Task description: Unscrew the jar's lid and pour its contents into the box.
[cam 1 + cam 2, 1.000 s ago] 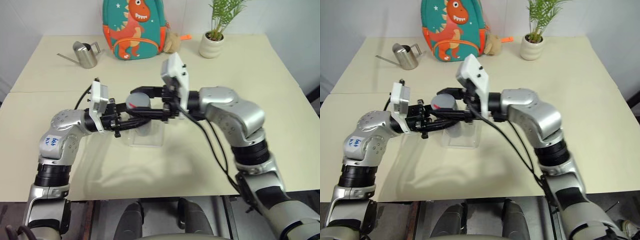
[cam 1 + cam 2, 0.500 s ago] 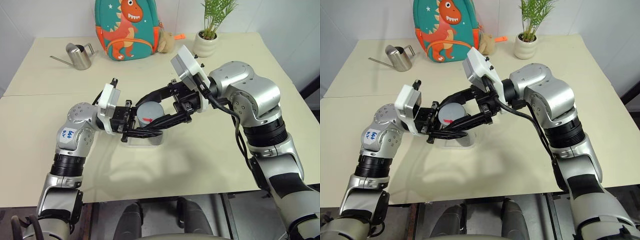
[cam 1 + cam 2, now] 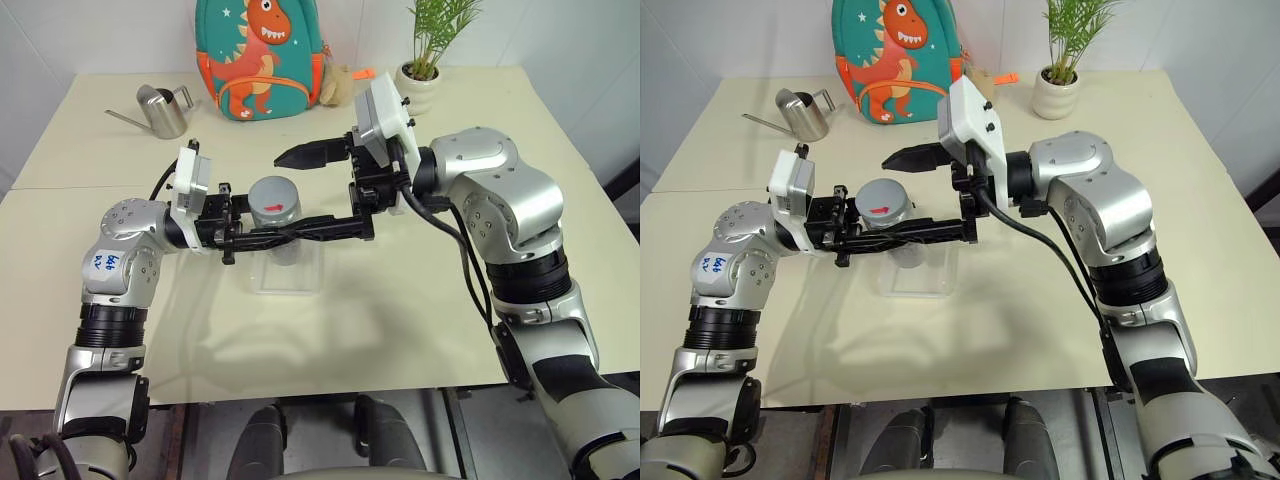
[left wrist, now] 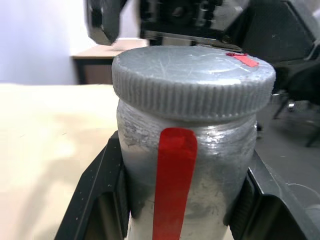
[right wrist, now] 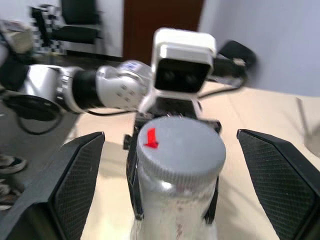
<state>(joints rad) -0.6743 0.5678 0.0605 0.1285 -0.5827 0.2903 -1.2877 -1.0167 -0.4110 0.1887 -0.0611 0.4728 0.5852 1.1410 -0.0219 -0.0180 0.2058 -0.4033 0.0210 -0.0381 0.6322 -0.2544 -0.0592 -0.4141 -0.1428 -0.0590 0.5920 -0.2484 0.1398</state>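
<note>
The jar stands upright in the air directly above the box, near the middle of the table. My left gripper is closed tight on its body, below the lid, which is on the jar's mouth with a red mark on top. My right gripper has its jaws spread wide, one finger at each side of the lid, touching nothing. So I judge the unscrewing is not finished: the lid must come off completely, then the jar must be tipped over the box. I cannot see the contents through the wall.

At 11 o'clock from the jar is the watering can, at 12 o'clock the dinosaur backpack, at 1 o'clock the potted plant. All are well apart, nothing blocks the pouring.
</note>
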